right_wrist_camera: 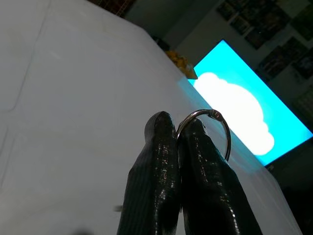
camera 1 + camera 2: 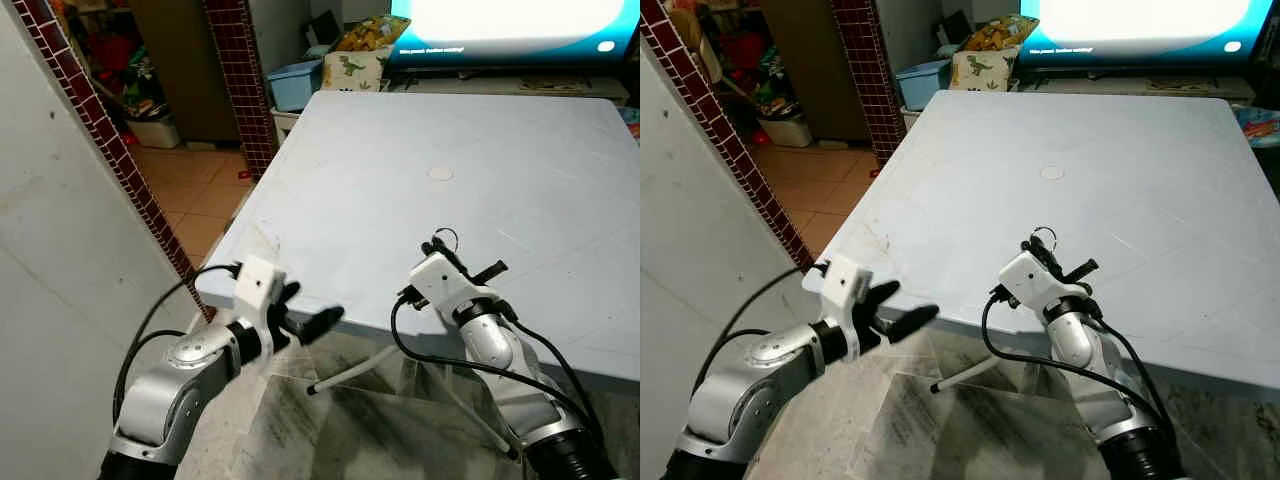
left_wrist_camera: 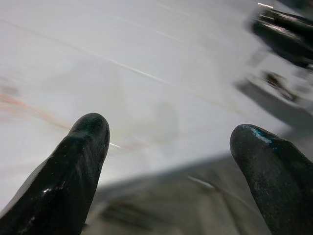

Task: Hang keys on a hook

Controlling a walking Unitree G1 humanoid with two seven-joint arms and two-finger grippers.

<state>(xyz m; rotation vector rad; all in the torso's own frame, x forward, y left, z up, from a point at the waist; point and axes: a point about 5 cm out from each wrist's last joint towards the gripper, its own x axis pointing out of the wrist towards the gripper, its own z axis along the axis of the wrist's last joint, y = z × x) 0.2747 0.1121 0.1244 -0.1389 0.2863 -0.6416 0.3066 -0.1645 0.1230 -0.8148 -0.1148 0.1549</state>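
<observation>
Right gripper [image 1: 177,128] is clamped tight on the key ring [image 1: 208,128], the metal loop poking out past the fingertips over the near part of the pale table [image 2: 420,130]. Left gripper [image 2: 312,318] sits at nine o'clock from it, off the table's near edge, fingers spread and holding nothing.

Table [image 2: 500,150]: smooth, matt pale plastic top, faintly scuffed and stained. Key ring [image 1: 210,128]: thin polished metal, bright highlights. Right gripper [image 1: 178,128] and left gripper [image 3: 168,132]: glossy black fingers, rubbery sheen. Arms: brushed silver metal, white plastic housings. Wall edge [image 2: 110,140]: small dark-red tiles.
</observation>
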